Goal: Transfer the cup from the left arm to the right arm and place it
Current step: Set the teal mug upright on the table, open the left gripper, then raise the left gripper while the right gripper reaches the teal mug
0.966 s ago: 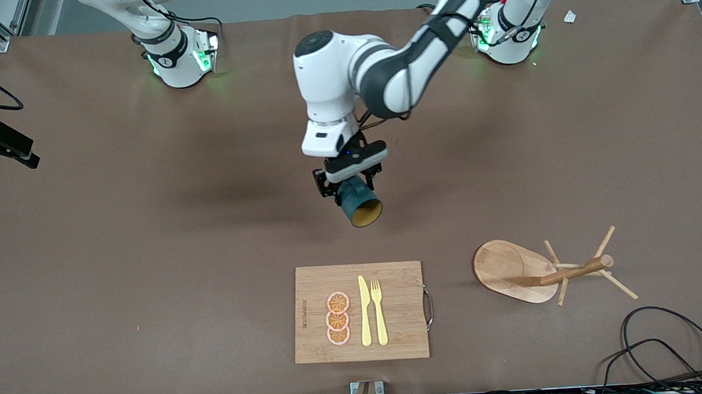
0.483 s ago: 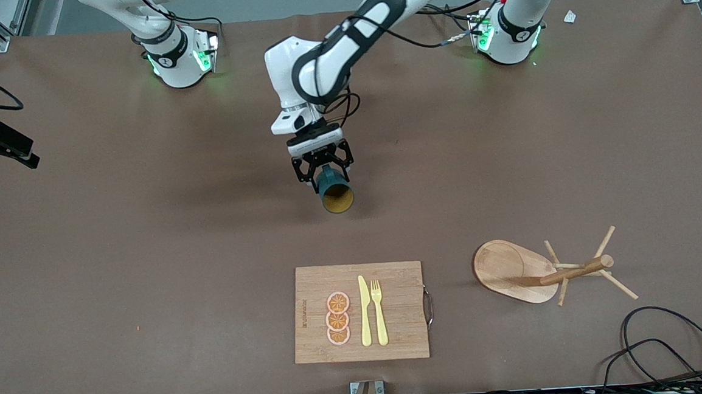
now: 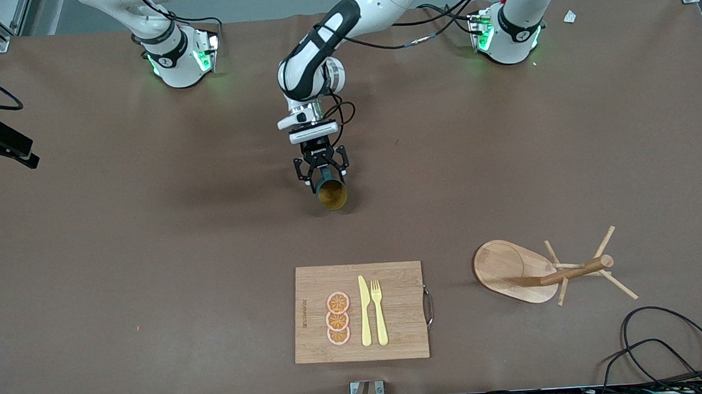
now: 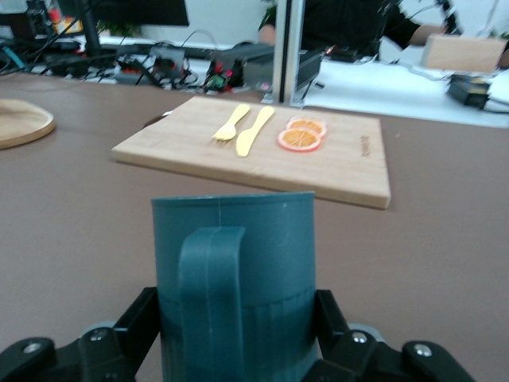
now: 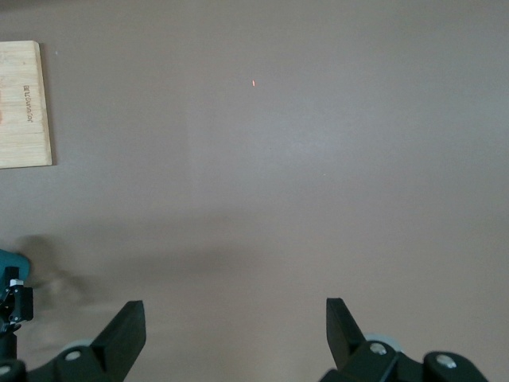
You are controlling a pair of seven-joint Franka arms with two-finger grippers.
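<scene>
Cup: dark teal, tan inside, held nearly upright in the L gripper, mouth toward the front cam. Up over bare table, farther from the front cam than the cutting board. Handle shows in L wrist view, facing the wrist cam.
L gripper: clenched on the cup, fingers pressing both sides of the body. L arm reaches from its base to mid-table.
R gripper: released, jaws spread wide, nothing between them. Up over bare table toward the R arm's end from the board; R arm waits. Seen at the left edge in front view.
Cutting board: wood w/ metal handle, nearest the front cam edge. On it: 3 orange slices, yellow knife, yellow fork, side by side.
Peg rack: wooden, standing upright on its base, beside the board toward the L arm's end.
Cables: black, toward the L arm's end from the board, past the rack, by the table edge.
</scene>
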